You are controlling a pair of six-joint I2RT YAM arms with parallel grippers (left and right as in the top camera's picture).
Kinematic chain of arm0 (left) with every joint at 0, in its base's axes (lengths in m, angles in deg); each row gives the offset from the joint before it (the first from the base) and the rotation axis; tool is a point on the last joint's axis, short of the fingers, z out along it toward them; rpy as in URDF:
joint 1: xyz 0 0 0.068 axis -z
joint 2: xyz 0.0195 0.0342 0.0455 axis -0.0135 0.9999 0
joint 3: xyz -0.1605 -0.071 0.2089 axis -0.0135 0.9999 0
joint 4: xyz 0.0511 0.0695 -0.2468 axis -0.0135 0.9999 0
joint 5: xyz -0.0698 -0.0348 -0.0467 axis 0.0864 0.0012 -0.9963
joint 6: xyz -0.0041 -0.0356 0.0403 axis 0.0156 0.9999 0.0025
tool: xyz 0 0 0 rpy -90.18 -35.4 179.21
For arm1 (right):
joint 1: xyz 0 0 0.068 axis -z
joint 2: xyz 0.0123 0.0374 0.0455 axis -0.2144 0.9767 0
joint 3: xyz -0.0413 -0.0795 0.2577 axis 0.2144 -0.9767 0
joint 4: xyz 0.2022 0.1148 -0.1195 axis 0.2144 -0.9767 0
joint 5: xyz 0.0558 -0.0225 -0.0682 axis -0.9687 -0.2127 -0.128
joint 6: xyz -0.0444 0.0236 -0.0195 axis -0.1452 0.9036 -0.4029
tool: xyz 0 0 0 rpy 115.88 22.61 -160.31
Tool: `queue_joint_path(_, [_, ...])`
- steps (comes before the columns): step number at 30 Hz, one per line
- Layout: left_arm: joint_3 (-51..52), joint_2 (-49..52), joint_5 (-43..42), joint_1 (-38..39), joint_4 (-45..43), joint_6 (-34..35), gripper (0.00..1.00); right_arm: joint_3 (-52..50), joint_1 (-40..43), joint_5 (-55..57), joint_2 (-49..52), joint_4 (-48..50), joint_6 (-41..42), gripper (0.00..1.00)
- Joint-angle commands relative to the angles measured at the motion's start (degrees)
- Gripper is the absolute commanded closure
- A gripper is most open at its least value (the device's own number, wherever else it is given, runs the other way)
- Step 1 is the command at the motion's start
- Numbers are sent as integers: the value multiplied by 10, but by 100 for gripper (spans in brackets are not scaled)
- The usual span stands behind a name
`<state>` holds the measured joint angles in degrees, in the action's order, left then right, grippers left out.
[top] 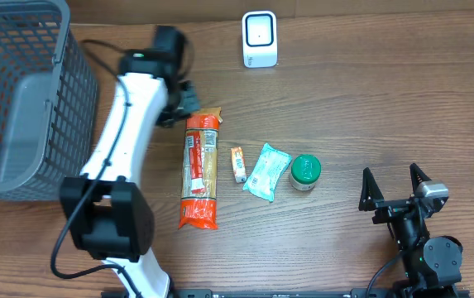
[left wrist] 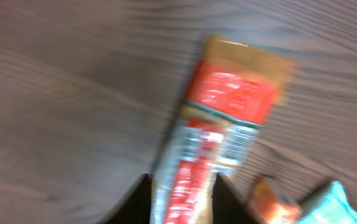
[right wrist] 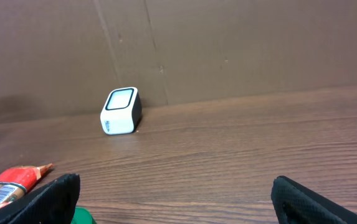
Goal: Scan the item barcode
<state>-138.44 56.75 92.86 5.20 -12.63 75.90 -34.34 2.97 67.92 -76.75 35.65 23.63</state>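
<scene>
At the near right, the right fingers (top: 369, 189) stand spread wide. The long orange packet (top: 199, 170) lies flat on the desk (top: 369, 99), its far end below the left fingers (left wrist: 134, 208). They do not pinch it. The white scanner (top: 260, 38) stands farthest.

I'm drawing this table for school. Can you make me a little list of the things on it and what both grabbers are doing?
basket: far left, grey mesh
scanner: white, at the back, alone
packet: long, red, lying flat
box: small, orange, right of packet
pouch: teal, between box and jar
jar: green lid, right end of row
left gripper: fingers above packet's end; not gripping it, blurry
right gripper: open, empty
</scene>
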Motion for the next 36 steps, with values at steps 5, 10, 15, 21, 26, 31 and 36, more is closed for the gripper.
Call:
queue_joint_path(5, [5, -11, -12, -79, 21, -5, 57, -6, 2, 1, -5, 3, -3, 0])
queue_joint_path(10, [13, -11, -16, -85, 28, -5, 0, -6, 2, 1, -5, 3, -3, 0])
queue_joint_path(15, [13, -11, -15, -85, 24, -5, 0, -6, 2, 1, -5, 3, -3, 0])
queue_joint_path(21, [13, -11, -15, -85, 24, -5, 0, -6, 2, -20, -3, 1, 42, 0])
queue_joint_path(26, [13, -11, -15, -85, 24, -5, 0, -3, 2, -39, -2, -3, 78, 0])
queue_joint_path(31, [13, -11, -15, -85, 24, -5, 0, 85, 2, -32, 0, -108, 114, 0])
queue_joint_path(36, [13, -11, -15, -85, 24, -5, 0, 263, 2, 6, 52, -242, 115, 0])
